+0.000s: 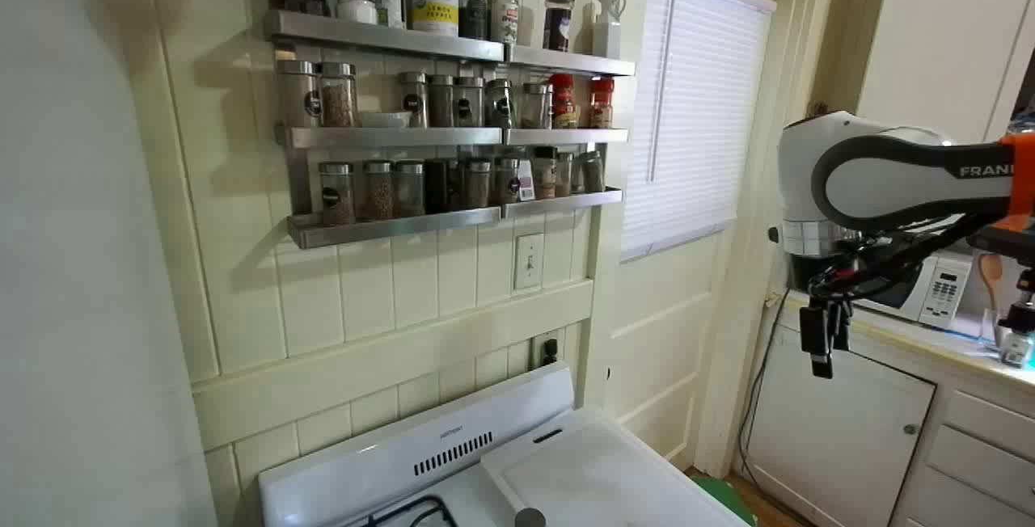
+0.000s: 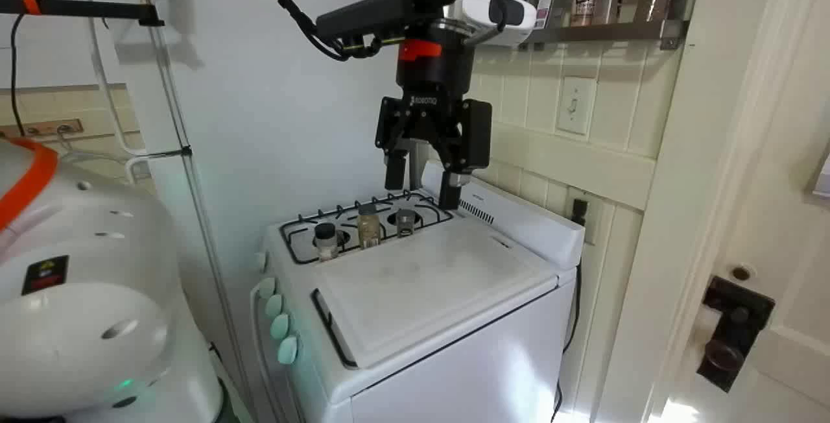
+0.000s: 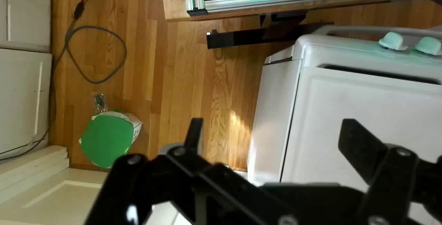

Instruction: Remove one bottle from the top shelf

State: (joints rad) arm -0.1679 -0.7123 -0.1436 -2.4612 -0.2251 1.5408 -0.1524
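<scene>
Two fingers [image 2: 449, 193] point downward from the gripper [image 2: 422, 183], spread wide, and we see a broad gap between them. In an exterior view we find the bottle [image 1: 558, 19], black-capped and upright, on the top shelf [image 1: 574, 61], higher than the gripper and well apart from it; its label is too small for us to read. It stands toward the shelf's end on the gripper's side of that view, between a shaker [image 1: 505, 16] and a cruet [image 1: 608, 27], apart from both. Below it, yet higher than the gripper, two lower tiers [image 1: 396, 137] bear rows of small jars [image 1: 378, 191]. Behind the gripper there, we see a cabinet [image 1: 853, 422] and a microwave [image 1: 944, 288]. The stove [image 2: 467, 371] lies lower than the gripper; in the wrist view one finger shows against its white cover [image 3: 407, 111], the second against the wooden floor [image 3: 172, 80]. Outward from that second finger, on the floor, we make out a green-topped object [image 3: 107, 138], its kind unclear to us. In an exterior view three jars [image 2: 368, 226] stand upright on the stove beside the cover, lower than the fingers and apart from them.
</scene>
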